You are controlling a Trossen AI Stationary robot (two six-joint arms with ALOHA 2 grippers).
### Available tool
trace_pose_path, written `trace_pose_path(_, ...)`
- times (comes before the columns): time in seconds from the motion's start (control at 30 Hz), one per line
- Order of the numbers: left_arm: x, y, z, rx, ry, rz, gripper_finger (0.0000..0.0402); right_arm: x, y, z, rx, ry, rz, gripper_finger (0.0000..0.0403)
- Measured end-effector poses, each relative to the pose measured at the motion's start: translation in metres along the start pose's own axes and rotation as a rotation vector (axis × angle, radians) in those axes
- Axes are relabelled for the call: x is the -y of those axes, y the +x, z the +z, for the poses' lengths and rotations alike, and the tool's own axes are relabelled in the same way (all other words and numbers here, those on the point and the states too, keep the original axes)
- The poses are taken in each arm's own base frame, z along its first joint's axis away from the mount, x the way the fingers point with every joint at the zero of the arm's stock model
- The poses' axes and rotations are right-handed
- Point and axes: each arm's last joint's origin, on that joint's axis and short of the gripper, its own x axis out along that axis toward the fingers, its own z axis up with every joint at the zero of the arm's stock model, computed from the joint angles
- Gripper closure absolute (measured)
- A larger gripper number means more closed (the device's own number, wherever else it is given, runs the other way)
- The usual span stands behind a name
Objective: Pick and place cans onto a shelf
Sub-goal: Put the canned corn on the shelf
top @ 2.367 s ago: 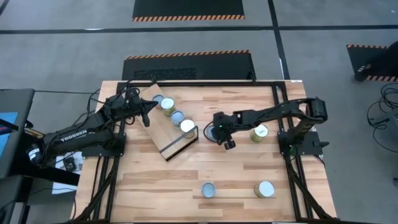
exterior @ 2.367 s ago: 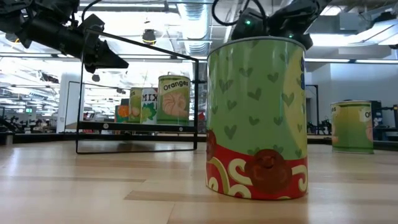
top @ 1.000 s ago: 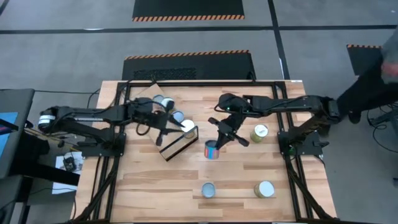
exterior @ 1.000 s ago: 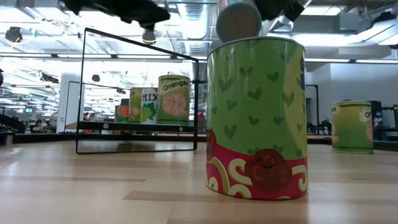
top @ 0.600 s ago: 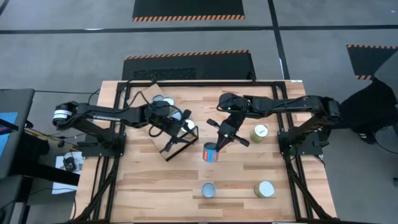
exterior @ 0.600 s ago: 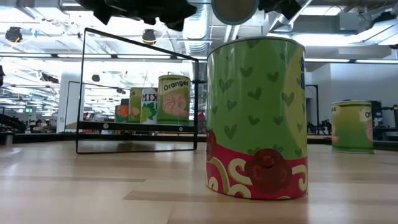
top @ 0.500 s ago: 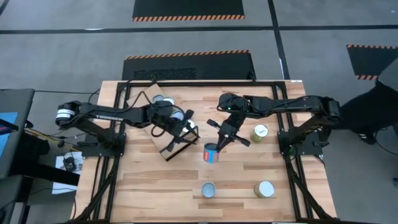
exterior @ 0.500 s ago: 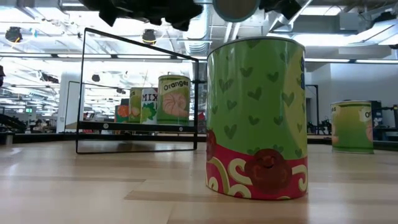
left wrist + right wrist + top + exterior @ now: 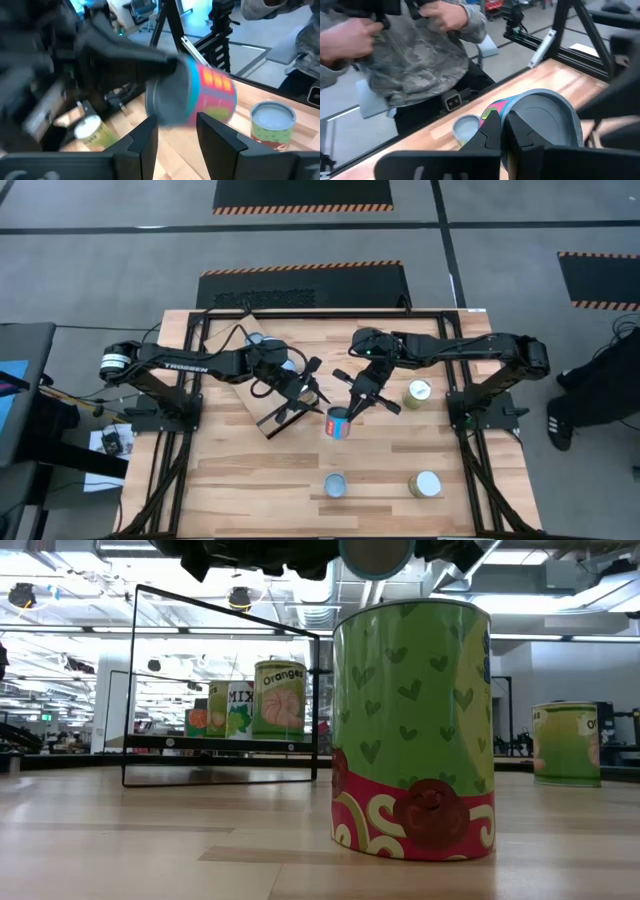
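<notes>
A can (image 9: 340, 424) with a blue rim and red-pink side hangs over the middle of the table, my right gripper (image 9: 352, 408) shut on it. My left gripper (image 9: 312, 388) has reached past the shelf (image 9: 272, 418) and stands open just short of that can (image 9: 202, 97); I cannot tell whether it touches. The shelf, a plywood panel with a black open frame (image 9: 220, 680), carries cans (image 9: 278, 698) standing upright in a row. Three more cans (image 9: 415, 392) (image 9: 335, 485) (image 9: 425, 484) stand on the table. My right gripper pinches the rim of the can's grey round end (image 9: 512, 112) between its two fingers (image 9: 490, 132). The fingers slant down from the table's far right. The can is lifted clear of the table and tipped onto its side, its grey end (image 9: 375, 554) facing the far edge.
A large green and red can (image 9: 412, 730) stands close to the near edge, a green one (image 9: 567, 743) to the right. A person (image 9: 410, 50) in a camouflage jacket stands beyond the table's near side, and a person's legs (image 9: 590, 395) show at the right.
My left gripper has gone toward the table's right edge, across the shelf, up to the can in my right gripper, and has turned a lot. My right gripper has closed on the can and lifted it.
</notes>
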Motion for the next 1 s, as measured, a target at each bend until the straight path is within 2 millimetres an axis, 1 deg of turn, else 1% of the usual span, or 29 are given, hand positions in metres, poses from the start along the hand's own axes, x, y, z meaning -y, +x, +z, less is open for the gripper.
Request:
trace_pose_path(0.1,0.001,0.0,0.001,0.002,0.011,-0.001,0.0276,0.002,-0.001,-0.001,-0.019,0.004,-0.04,0.0393)
trace_pose_path(0.37,0.003,0.002,0.003,0.008,0.036,-0.008,0.0277,0.003,-0.001,-0.001,-0.016,-0.002,-0.044,0.0393)
trace_pose_path(0.6,0.007,0.003,0.003,-0.003,0.028,-0.018,0.0279,0.019,0.01,-0.014,-0.017,0.051,-0.026,0.0393)
trace_pose_path(0.63,0.007,0.004,0.002,-0.01,0.021,-0.017,0.0281,0.019,0.01,-0.016,-0.026,0.067,-0.024,0.0393)
trace_pose_path(0.73,0.008,0.003,0.001,-0.022,0.009,-0.031,0.0293,0.022,0.009,-0.01,-0.01,0.055,-0.02,0.0393)
trace_pose_path(1.0,0.009,0.003,-0.001,-0.04,0.019,-0.036,0.0326,0.023,0.009,-0.011,-0.019,0.066,-0.018,0.0393)
